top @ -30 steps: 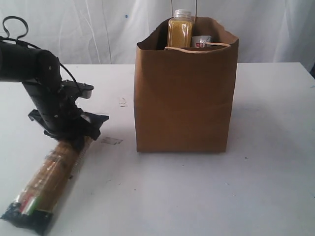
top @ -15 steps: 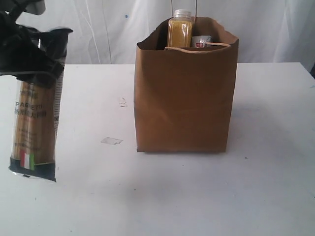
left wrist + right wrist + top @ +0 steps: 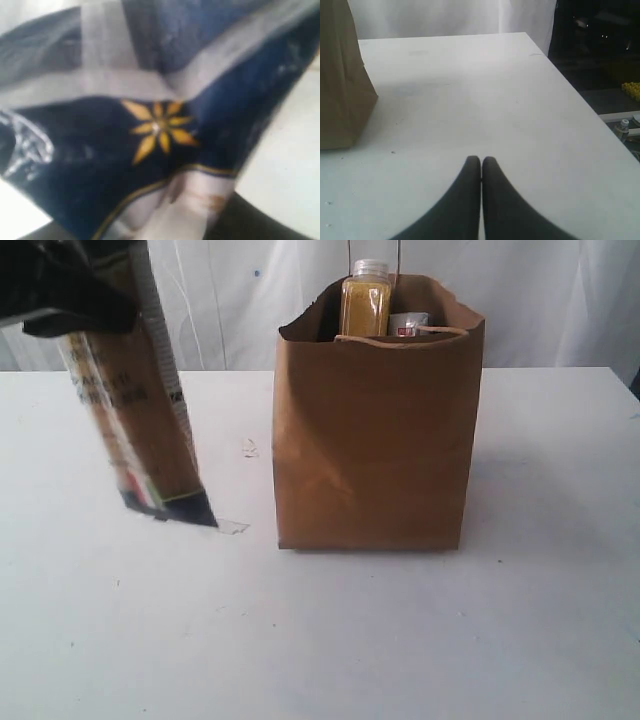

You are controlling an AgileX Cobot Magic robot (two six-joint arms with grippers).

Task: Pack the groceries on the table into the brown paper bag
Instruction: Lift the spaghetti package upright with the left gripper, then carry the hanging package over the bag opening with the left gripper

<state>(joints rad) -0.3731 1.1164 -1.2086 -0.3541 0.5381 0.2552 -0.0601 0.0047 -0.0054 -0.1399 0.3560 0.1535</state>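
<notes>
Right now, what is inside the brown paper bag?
The yellow-grain bottle with white cap stands above the rim, with the top of a can beside it. The brown paper bag hides everything lower down behind its wall.

Blurred spaghetti packet (image 3: 132,415), top out of view

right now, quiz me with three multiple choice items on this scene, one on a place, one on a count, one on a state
1. Where is the spaghetti packet? A lying flat; B held up at a tilt, left of the brown paper bag; C inside the bag.
2. How many groceries show above the bag's rim? A none; B two; C four.
3. How is the right gripper? A shut and empty; B wide open; C gripping an item.
Answers: 1 B, its top end is raised beside the bag. 2 B, the yellow-grain bottle and the silver-topped can poke out. 3 A, it is closed with nothing in between.
</notes>
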